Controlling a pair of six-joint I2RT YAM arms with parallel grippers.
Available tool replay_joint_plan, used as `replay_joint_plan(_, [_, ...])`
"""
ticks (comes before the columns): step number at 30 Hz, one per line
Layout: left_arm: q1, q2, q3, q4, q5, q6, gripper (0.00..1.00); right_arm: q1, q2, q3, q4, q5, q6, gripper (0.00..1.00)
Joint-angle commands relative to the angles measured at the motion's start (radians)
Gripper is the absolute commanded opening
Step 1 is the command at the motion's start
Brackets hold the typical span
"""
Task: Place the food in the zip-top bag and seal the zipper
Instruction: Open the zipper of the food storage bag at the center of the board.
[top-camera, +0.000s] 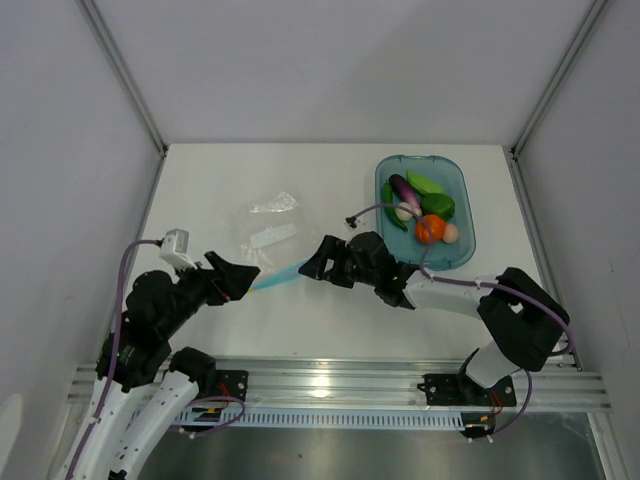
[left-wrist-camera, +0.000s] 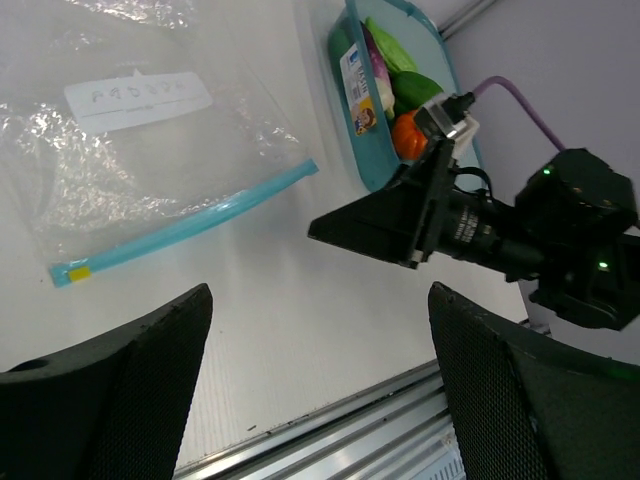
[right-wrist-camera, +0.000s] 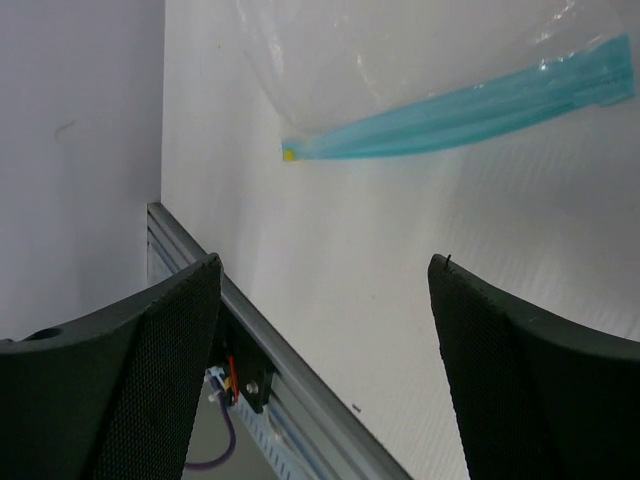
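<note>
The zip-top bag (top-camera: 270, 232) lies flat and empty on the white table, its white label patch facing up. Its light blue zipper (top-camera: 280, 275) runs along the near edge. My left gripper (top-camera: 240, 277) sits just off the zipper's left end, and my right gripper (top-camera: 318, 262) just off its right end. Both are open, above the table and hold nothing. The food rests in a blue tray (top-camera: 450, 257) at the back right: a purple eggplant (top-camera: 404, 190), green pieces (top-camera: 432, 192), an orange piece (top-camera: 430, 228) and a white-pink round one (top-camera: 451, 233). The left wrist view shows the bag (left-wrist-camera: 150, 150), the zipper (left-wrist-camera: 190, 228) and the left gripper (left-wrist-camera: 320, 295); the right wrist view shows the zipper (right-wrist-camera: 460, 110) and the right gripper (right-wrist-camera: 325, 265).
An aluminium rail (top-camera: 330, 385) runs along the table's near edge, in front of both grippers. Grey walls and slanted metal posts enclose the table at the left, right and back. In the left wrist view the right arm's black wrist (left-wrist-camera: 500, 230) reaches in from the right, in front of the tray (left-wrist-camera: 345, 150).
</note>
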Motion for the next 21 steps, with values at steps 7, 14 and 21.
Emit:
replay_joint_plan(7, [0.008,-0.027,-0.002,0.079,0.113,0.078,0.88,0.009,0.259,-0.025,0.548,0.058,0.075,0.78])
replay_joint_plan(14, [0.008,-0.034,-0.011,0.080,0.140,0.092,0.87,0.013,0.450,0.006,0.801,0.064,0.147,0.72])
replay_joint_plan(21, [0.008,-0.038,-0.012,0.059,0.142,0.118,0.87,0.016,0.523,0.073,0.839,0.066,0.157,0.65])
